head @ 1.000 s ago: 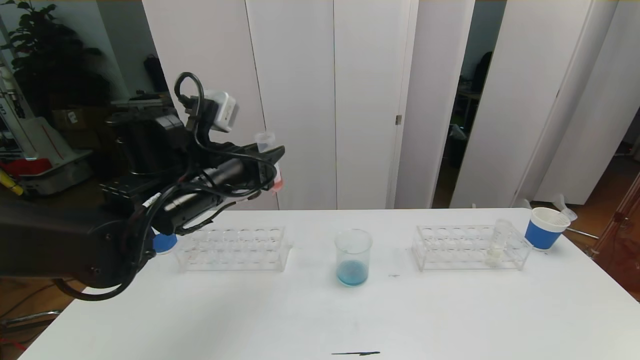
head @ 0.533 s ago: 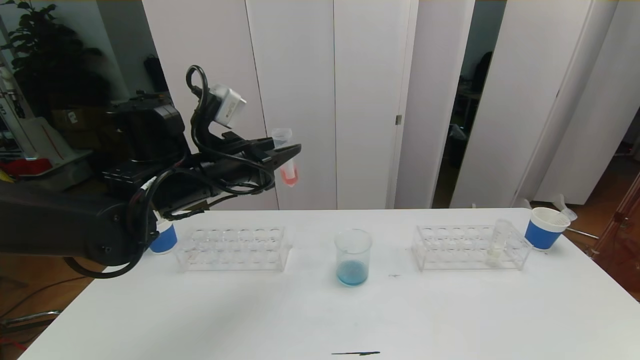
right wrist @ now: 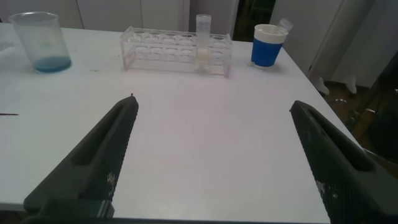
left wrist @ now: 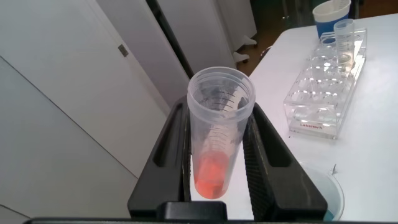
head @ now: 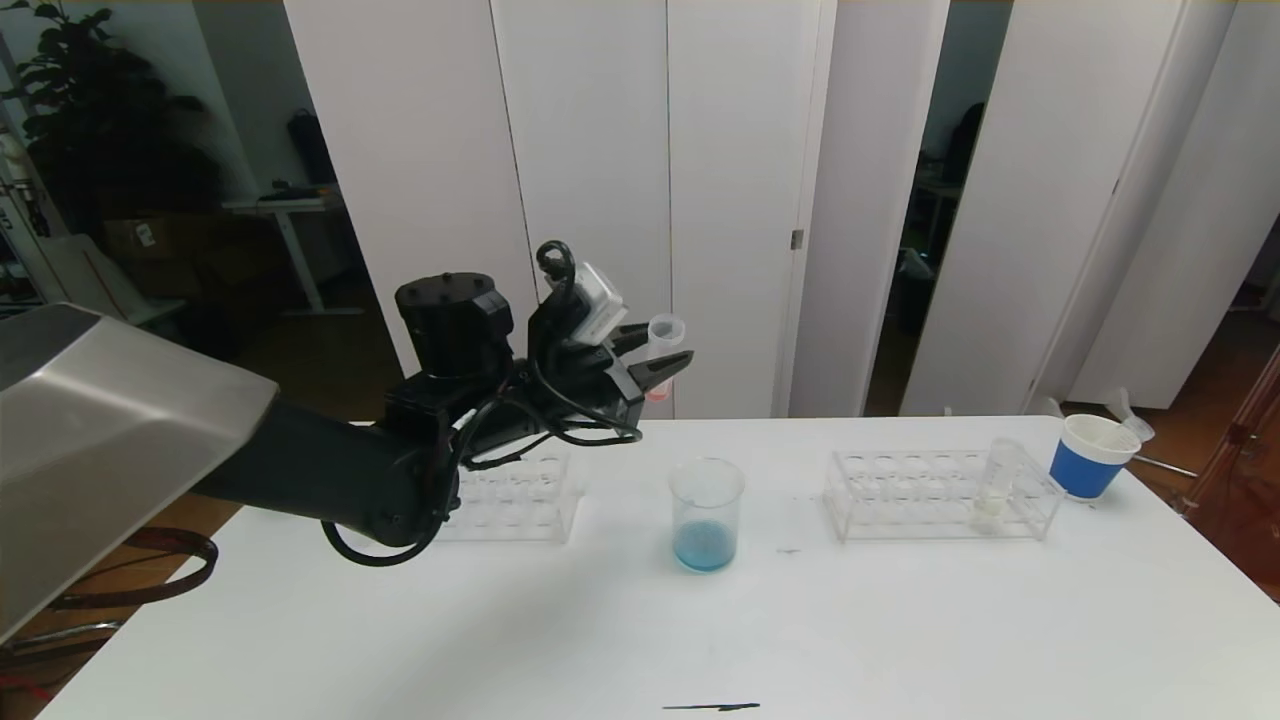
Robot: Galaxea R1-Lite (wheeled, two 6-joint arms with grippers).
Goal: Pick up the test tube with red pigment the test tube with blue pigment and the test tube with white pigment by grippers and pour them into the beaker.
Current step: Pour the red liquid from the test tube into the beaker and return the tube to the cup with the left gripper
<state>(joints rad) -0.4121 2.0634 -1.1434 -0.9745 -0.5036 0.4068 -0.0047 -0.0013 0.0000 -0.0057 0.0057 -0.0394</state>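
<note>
1. Now the left gripper (head: pixel 668 368) hangs high over the table (head: pixel 600 640), up and left of the beaker (head: pixel 707 513), its jaws clamped on the test tube with red pigment (left wrist: pixel 217 134).
2. That tube leans, mouth up, red at its bottom.
3. Blue liquid sits in the beaker, between 2 clear racks.
4. Over in the right rack (head: pixel 935 495) stands the test tube with white pigment (head: pixel 995 485), beside a blue-banded cup (head: pixel 1090 457).
5. Low at the table's near side, the right gripper (right wrist: pixel 214 134) waits with fingers spread wide.
</note>
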